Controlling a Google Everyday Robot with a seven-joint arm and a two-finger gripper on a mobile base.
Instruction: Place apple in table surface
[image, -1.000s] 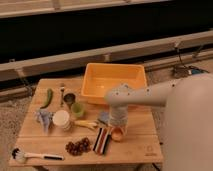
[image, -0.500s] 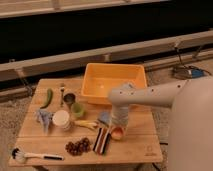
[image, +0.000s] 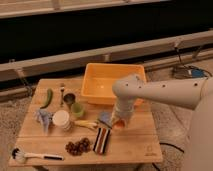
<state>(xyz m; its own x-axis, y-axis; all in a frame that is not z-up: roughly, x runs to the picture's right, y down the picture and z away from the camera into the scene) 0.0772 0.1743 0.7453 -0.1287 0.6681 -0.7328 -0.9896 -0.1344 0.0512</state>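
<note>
Down low near the middle of the bench (image: 142, 141), the tool (image: 120, 121) hung at the end of a fat white arm (image: 160, 92). The apple (image: 118, 126) was right under it, at the bench top or just above it. I could not tell if the tool was clamped on the apple or had let go of it.

The apple looked small and round. It was orange-red and glowed a bit. Only its lower part showed, because the tool covered the top.

There was a small dark mark near the front right corner of the bench, but it could not be read. No other writing showed.

Just left of the apple sat a small blue-grey thing (image: 105, 118). A flat striped thing (image: 101, 140) lay in front of that. A yellow banana (image: 86, 123) lay further left, and then a white cup (image: 62, 120). Behind the banana stood a small green cup (image: 77, 109) and a dark cup (image: 69, 98).

A bunch of dark grapes (image: 78, 146) lay near the front edge. A dish brush (image: 30, 155) lay at the front left corner. A long green veggie (image: 47, 97) lay at the far left, with a crumpled blue thing (image: 43, 118) in front of it.

A big orange bin (image: 100, 82) sat at the back of the bench, behind the arm.
</note>
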